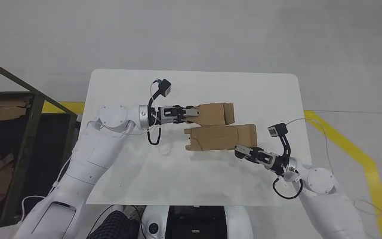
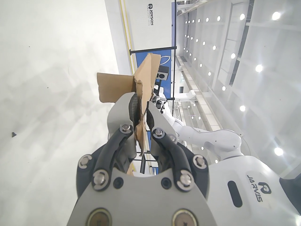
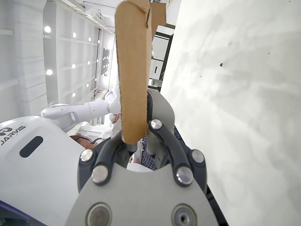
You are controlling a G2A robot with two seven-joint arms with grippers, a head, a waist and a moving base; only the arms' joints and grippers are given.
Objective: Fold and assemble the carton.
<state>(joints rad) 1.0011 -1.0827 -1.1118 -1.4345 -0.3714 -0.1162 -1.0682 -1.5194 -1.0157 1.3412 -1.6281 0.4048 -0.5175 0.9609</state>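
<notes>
A flattened brown carton [image 1: 218, 126] is held above the middle of the white table [image 1: 119, 83], its panels partly unfolded. My left gripper [image 1: 192, 112] is shut on the carton's left edge, and in the left wrist view the cardboard [image 2: 143, 83] stands pinched between the two fingers [image 2: 122, 109] of that gripper [image 2: 140, 109]. My right gripper [image 1: 242, 150] is shut on the carton's lower right flap. In the right wrist view that flap [image 3: 132, 71] rises from between the right gripper [image 3: 136, 123].
A dark green metal frame with cardboard in it [image 1: 24, 119] stands off the table's left side. Yellow floor tape [image 1: 340, 140] runs to the right. The table's far half and near left part lie bare.
</notes>
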